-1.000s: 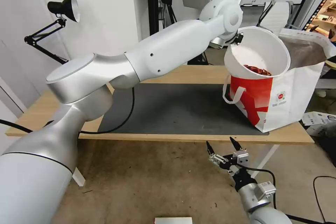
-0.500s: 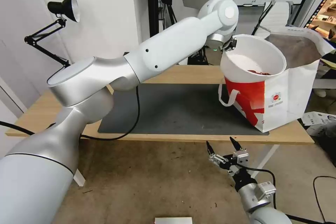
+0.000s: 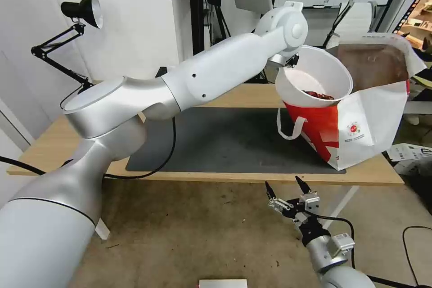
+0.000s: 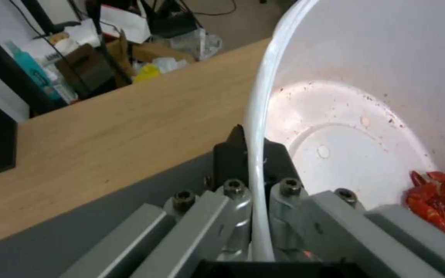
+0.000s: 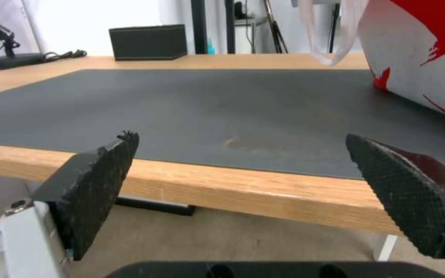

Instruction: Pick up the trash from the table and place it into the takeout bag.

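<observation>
Left pincer [image 4: 248, 162]: clenched on the rim of the white bowl [image 3: 315, 76]; in the left wrist view one finger sits inside the rim and one outside.

Bowl: held tilted in the upper right of the head view, touching or just over the near edge of the bag's mouth, not yet inside. Red scraps [image 3: 318, 95] lie against its lower wall.

Bag [image 3: 360, 130]: a red-and-white takeout bag standing at the right end of the surface [image 3: 54, 144], mouth open and foil lining exposed, leaning to the right.

Right pincer [image 3: 288, 189]: released, fingers spread wide, parked below the front edge of the surface at the lower centre-right of the head view.

Mat [image 3: 225, 139]: a dark grey mat across the middle of the surface; no tray, paper or bundle lies on it.

Other items: a black box [image 5: 148, 41] at the back edge and a desk lamp [image 3: 83, 9] at the upper left.

Progress: judged late. The bowl appears to be the last piece of trash outside the bag. What is left is to lower or tip it in and let go. The bag's contents are hidden.
</observation>
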